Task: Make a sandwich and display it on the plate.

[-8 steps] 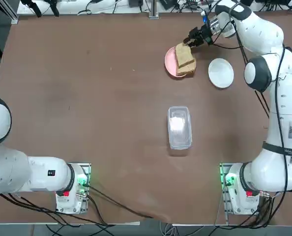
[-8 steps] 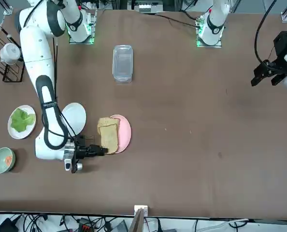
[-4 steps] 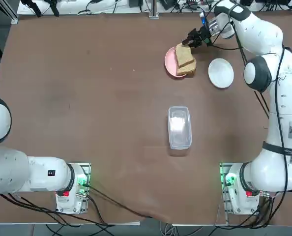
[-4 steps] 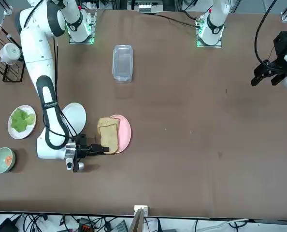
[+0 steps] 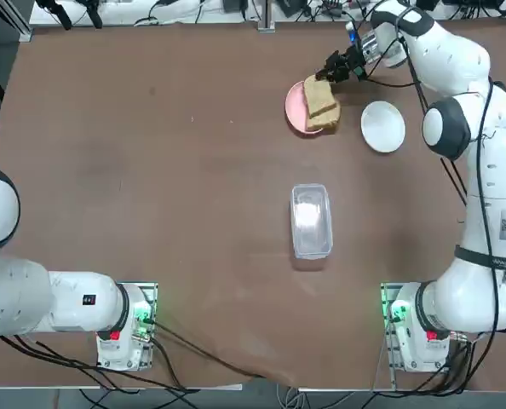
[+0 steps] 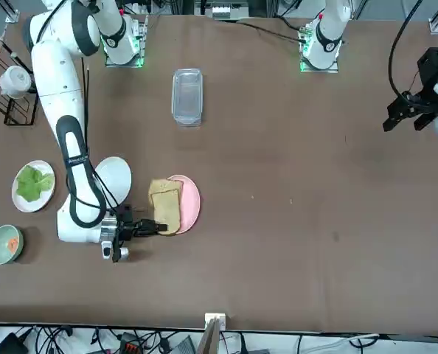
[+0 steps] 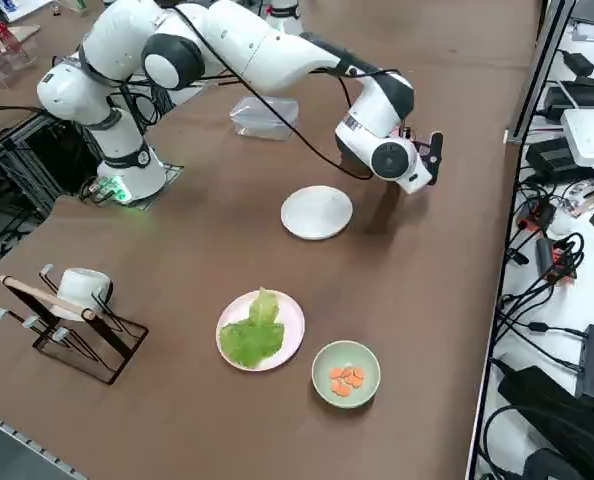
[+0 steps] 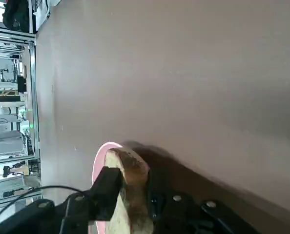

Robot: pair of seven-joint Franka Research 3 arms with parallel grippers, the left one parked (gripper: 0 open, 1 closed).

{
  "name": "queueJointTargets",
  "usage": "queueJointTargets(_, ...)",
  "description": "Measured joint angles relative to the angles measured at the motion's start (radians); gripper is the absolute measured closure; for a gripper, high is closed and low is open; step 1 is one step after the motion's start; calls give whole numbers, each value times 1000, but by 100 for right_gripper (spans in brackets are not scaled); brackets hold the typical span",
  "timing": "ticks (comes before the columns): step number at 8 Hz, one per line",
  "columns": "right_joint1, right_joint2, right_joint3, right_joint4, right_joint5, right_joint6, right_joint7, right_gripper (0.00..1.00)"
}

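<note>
In the top view, the right gripper (image 5: 330,71) sits at about one o'clock on the table, its fingers reaching the far edge of the bread slices (image 5: 320,102) that lie on the pink plate (image 5: 295,109); the white plate (image 5: 382,126) lies bare just to the three o'clock side of the pink one, and a clear plastic container (image 5: 311,220) rests near the table's middle. In the front view, the right gripper (image 6: 150,228) lies low and level at about eight o'clock, its dark fingertips meeting the near edge of the bread slices (image 6: 165,206), with the white plate (image 6: 116,175) beside them and a second pink plate holding lettuce (image 6: 33,183) at nine o'clock (a pale green cup (image 6: 5,244) sits below it). In the right side view, the arm hides the bread; the white plate (image 7: 317,212) lies near the centre and the lettuce (image 7: 252,334) at six o'clock. In the right wrist view, the two fingers (image 8: 106,187) pinch the crust of a bread slice (image 8: 130,180) lying flat between them, over the pink plate (image 8: 99,158).
</note>
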Motion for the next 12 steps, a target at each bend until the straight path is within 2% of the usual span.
queueJointTargets(1, 0, 0, 0, 0, 0, 0, -1, 74)
queueJointTargets(2, 0, -1, 0, 1, 0, 0, -2, 92)
queueJointTargets(6, 2, -53, 5, 10, 6, -10, -4, 92)
queueJointTargets(9, -7, -130, 4, 5, 7, -85, -5, 92)
queueJointTargets(12, -94, -230, -11, -21, -1, -205, -7, 92)
